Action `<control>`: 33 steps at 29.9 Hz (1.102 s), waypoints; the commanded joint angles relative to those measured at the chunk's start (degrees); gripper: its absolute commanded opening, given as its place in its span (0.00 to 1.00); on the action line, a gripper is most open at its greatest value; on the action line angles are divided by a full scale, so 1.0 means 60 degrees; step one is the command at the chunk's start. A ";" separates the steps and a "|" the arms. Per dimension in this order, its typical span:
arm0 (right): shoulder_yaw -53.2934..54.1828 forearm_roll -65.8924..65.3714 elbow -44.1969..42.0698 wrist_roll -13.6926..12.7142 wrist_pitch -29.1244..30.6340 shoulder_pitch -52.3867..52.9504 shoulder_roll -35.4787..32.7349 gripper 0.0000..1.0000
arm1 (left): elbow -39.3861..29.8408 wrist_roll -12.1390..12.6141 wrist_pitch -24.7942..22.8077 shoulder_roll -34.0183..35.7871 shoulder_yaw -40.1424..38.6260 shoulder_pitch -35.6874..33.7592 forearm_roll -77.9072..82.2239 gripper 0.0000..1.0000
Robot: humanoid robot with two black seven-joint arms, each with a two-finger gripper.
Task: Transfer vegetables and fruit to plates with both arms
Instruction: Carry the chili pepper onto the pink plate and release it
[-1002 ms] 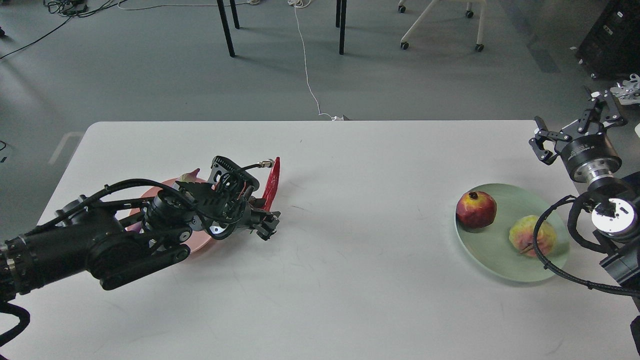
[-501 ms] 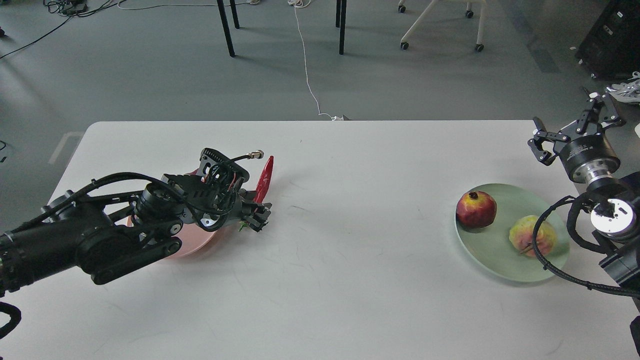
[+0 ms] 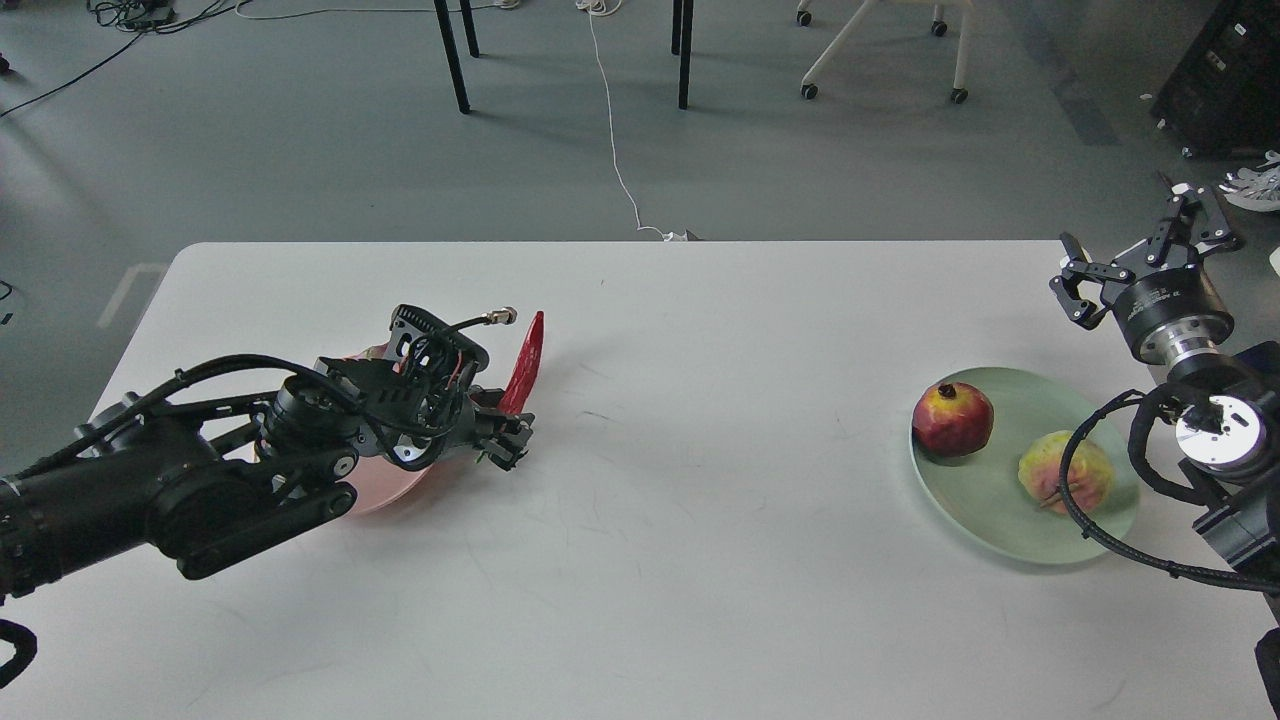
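Observation:
My left gripper [image 3: 505, 441] is shut on the stem end of the red chili pepper [image 3: 524, 360], which sticks up and away at the right rim of the pale pink plate [image 3: 385, 492]. My left arm covers most of that plate, and the eggplant is hidden. The mint green plate [image 3: 990, 520] at the right holds the dark red pomegranate [image 3: 952, 418] and the bumpy yellow-green and pink fruit [image 3: 1063, 470]. My right gripper [image 3: 1140, 245] is open and empty, raised beyond that plate over the table's far right corner.
The white table [image 3: 680, 520] spans the view. A black cable loop [image 3: 1095, 530] from my right arm hangs over the green plate's right side. Beyond the far edge are table legs, a white cord and a wheeled chair base on the floor.
My left gripper has moved left and slightly back with the chili, closer over the pink plate. My right gripper has barely moved, still open.

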 commanded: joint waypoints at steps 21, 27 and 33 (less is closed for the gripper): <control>0.0014 0.0000 -0.0030 0.0002 0.0000 -0.0015 0.0015 0.98 | 0.0047 -0.0112 0.0101 0.0004 -0.0191 0.0169 -0.0090 0.08; 0.0014 0.0000 -0.0059 0.0002 0.0000 -0.0015 0.0016 0.98 | -0.1533 -0.0112 0.0160 0.0559 -0.1407 0.0447 -0.0790 0.09; 0.0014 0.0000 -0.0074 0.0002 0.0000 -0.0015 0.0118 0.98 | -0.3205 -0.0171 0.0292 0.2739 -0.1848 0.0535 -0.1819 0.10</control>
